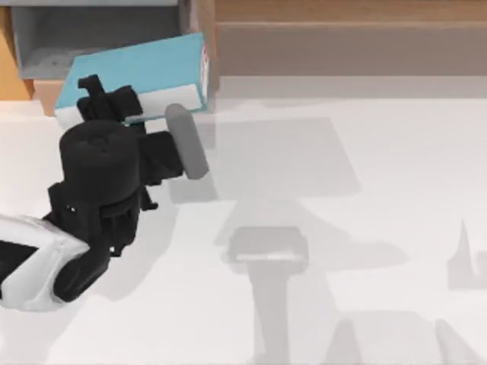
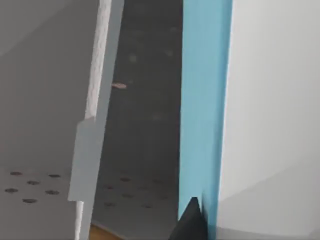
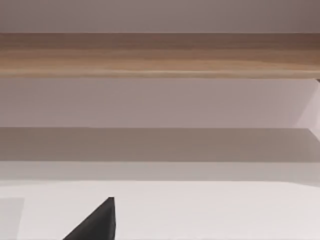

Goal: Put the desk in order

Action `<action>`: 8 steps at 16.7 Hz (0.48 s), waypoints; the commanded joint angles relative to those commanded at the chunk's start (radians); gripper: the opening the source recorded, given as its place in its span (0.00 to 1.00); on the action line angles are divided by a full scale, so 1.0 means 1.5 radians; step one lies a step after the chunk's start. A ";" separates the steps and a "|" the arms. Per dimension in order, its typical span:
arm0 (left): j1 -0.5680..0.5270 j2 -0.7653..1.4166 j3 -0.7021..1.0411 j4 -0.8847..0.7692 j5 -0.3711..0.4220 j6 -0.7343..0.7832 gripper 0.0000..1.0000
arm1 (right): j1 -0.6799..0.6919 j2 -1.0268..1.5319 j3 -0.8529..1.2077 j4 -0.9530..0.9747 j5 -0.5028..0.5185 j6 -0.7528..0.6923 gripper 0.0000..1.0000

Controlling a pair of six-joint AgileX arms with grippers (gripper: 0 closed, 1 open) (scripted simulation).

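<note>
A: Across the scene spreads the plain white desk (image 1: 365,228); its grey-lined drawer box (image 1: 84,34) sits far left.
B: And the flat blue book (image 1: 141,72)?
A: Pinched by the left gripper (image 1: 103,103), angled over the drawer's corner. It might snag that edge and slip.
B: Right gripper's (image 3: 95,222) fingers?
A: Can't tell.

White desk (image 1: 365,228) flat; light-wood shelf rail (image 1: 342,11) at rear; grey-lined drawer box (image 1: 76,34) open.

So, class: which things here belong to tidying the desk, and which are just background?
Part of the job:
- left gripper
- blue book, at the drawer box
- desk

Just there:
- shelf rail
</note>
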 joint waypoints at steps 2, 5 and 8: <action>0.073 0.012 0.022 -0.016 0.058 0.056 0.00 | 0.000 0.000 0.000 0.000 0.000 0.000 1.00; 0.158 0.044 0.077 -0.041 0.154 0.125 0.00 | 0.000 0.000 0.000 0.000 0.000 0.000 1.00; 0.205 0.076 0.117 -0.063 0.215 0.165 0.00 | 0.000 0.000 0.000 0.000 0.000 0.000 1.00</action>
